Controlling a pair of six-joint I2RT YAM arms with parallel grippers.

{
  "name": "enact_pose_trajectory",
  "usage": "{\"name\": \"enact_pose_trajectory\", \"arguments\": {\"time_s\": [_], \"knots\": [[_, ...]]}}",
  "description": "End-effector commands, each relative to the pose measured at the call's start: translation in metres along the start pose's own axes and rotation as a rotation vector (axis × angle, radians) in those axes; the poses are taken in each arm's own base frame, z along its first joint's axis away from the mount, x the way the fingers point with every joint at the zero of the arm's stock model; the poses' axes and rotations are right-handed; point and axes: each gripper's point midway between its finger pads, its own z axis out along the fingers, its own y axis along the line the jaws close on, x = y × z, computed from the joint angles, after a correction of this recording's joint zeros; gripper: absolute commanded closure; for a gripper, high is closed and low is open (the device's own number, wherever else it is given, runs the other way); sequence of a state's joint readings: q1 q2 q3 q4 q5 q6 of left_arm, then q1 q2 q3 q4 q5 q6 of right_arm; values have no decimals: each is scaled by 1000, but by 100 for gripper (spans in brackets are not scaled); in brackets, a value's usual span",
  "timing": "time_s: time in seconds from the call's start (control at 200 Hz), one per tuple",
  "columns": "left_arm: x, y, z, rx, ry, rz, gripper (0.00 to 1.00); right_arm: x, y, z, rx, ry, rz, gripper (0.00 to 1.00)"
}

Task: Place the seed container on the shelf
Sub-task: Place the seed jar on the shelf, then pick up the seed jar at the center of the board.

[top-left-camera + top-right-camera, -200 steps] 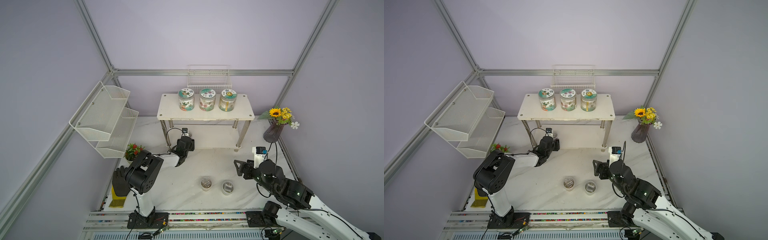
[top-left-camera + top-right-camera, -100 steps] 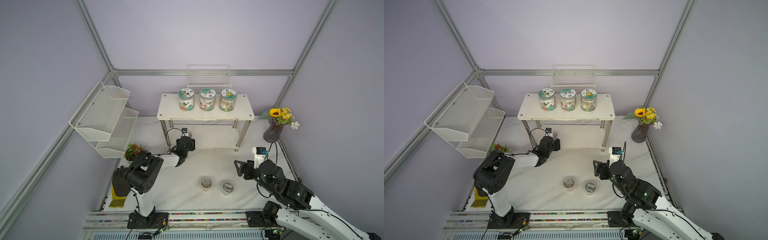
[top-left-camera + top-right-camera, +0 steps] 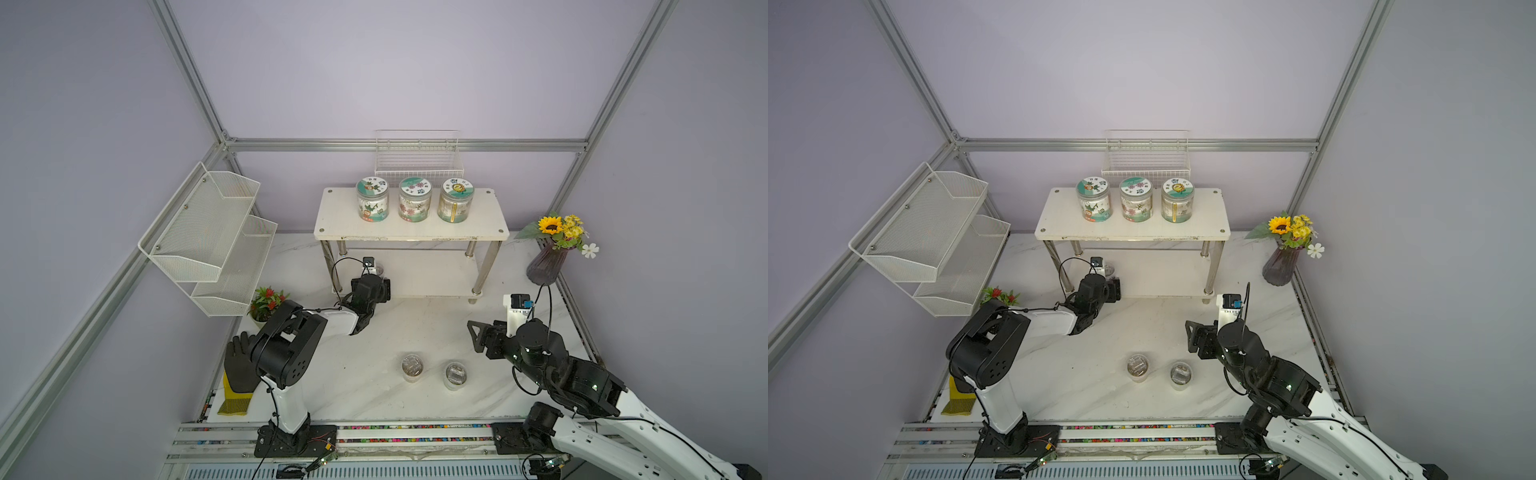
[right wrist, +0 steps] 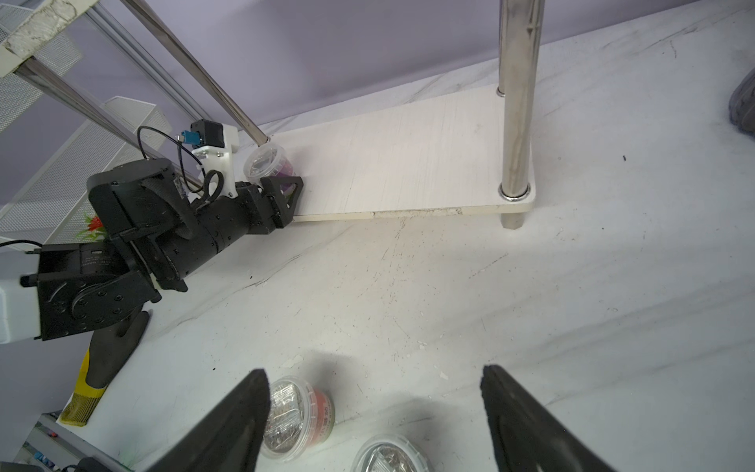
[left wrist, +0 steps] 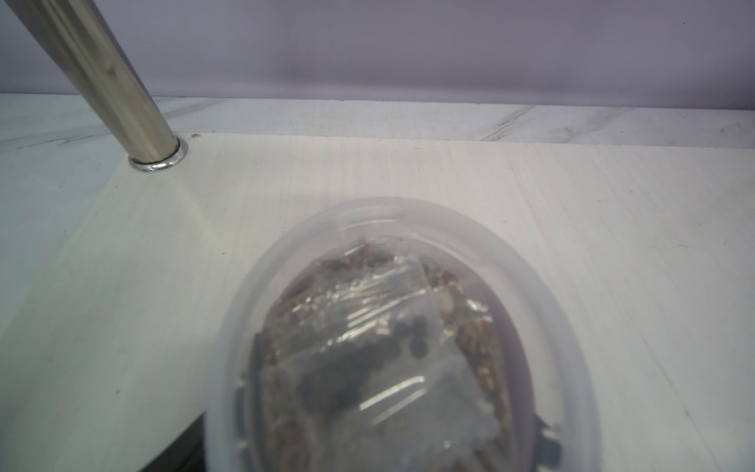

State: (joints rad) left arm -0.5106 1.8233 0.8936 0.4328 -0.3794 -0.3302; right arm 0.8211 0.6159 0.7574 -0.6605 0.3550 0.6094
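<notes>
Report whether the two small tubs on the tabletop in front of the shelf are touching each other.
Apart. Both top views show bare tabletop between the left tub and the right tub.

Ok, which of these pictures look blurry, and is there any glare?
Left wrist view: the seed container up close is soft and glinting; the shelf leg shows bright streaks. Right wrist view: the right end effector is blurred in the foreground, the shelf beyond sharp. Both top views: evenly lit and sharp.
</notes>
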Motion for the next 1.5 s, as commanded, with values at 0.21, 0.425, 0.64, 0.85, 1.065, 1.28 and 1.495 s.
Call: {"name": "enact_pose_trajectory", "arguments": {"time_s": [0.21, 0.425, 0.64, 0.85, 1.065, 1.28, 1.495], "knots": [[29, 12, -7, -26, 94, 22, 12, -1, 0, 1, 4, -5, 0, 16], [31, 12, -10, -25, 96, 26, 6, 1, -1, 1, 6, -2, 7, 16], [31, 12, -13, -23, 97, 27, 1, 2, -2, 1, 7, -1, 12, 16], [33, 12, -14, -24, 103, 34, 0, 3, -3, 1, 7, -2, 15, 15], [37, 12, -17, -24, 114, 47, 0, 4, -4, 1, 8, -3, 17, 16], [36, 10, -23, -19, 111, 57, 0, 4, -4, 1, 8, -5, 16, 16], [26, 8, -30, -16, 101, 74, 0, 5, -4, 2, 9, -3, 18, 16]]}}
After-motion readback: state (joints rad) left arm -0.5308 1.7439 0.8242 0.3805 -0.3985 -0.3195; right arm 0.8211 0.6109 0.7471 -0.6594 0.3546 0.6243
